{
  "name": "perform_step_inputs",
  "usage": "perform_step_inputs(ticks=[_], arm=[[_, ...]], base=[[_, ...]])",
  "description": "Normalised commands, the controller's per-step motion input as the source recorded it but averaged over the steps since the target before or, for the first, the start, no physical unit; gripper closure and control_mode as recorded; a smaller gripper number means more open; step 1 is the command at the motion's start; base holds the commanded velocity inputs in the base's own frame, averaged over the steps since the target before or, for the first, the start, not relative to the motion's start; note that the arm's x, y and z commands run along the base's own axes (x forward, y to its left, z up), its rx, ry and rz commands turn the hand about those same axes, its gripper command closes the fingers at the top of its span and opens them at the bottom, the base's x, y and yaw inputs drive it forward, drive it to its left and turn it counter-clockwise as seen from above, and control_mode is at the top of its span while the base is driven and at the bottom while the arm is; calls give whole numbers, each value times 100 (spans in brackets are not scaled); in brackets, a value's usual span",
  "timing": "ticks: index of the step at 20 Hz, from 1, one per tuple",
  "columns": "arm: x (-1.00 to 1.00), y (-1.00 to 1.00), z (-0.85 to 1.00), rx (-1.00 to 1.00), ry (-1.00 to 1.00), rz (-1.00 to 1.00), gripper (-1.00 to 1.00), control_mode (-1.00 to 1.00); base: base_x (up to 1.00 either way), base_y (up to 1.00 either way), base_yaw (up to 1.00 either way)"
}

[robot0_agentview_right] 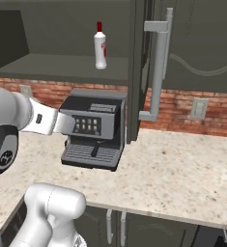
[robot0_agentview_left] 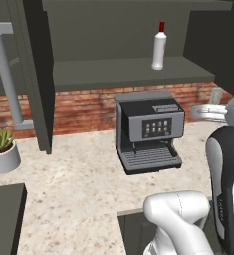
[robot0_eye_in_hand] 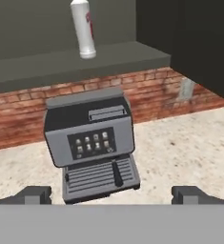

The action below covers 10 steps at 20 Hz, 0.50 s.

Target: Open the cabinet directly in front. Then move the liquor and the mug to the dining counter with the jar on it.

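The cabinet stands open, its left door and right door swung out toward me. Upright on its lower shelf is the liquor, a slim white bottle with a red cap, also seen in the right base view and at the top of the hand view. My gripper is open and empty. It hangs over the worktop, in front of and well below the bottle. The mug, the dining counter and the jar are out of view.
A grey coffee machine sits on the beige worktop directly under the shelf, against the red brick wall. A potted plant stands at the far left. The open doors' long bar handles jut out on both sides.
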Motion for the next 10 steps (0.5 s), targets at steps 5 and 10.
perform_step_inputs(ticks=[5, 10], arm=[[0, 5, 87, 4, -17, -1, -100, -100], [0, 13, 60, 0, -18, 0, -100, -100]], base=[[0, 0, 0], [0, 0, 0]])
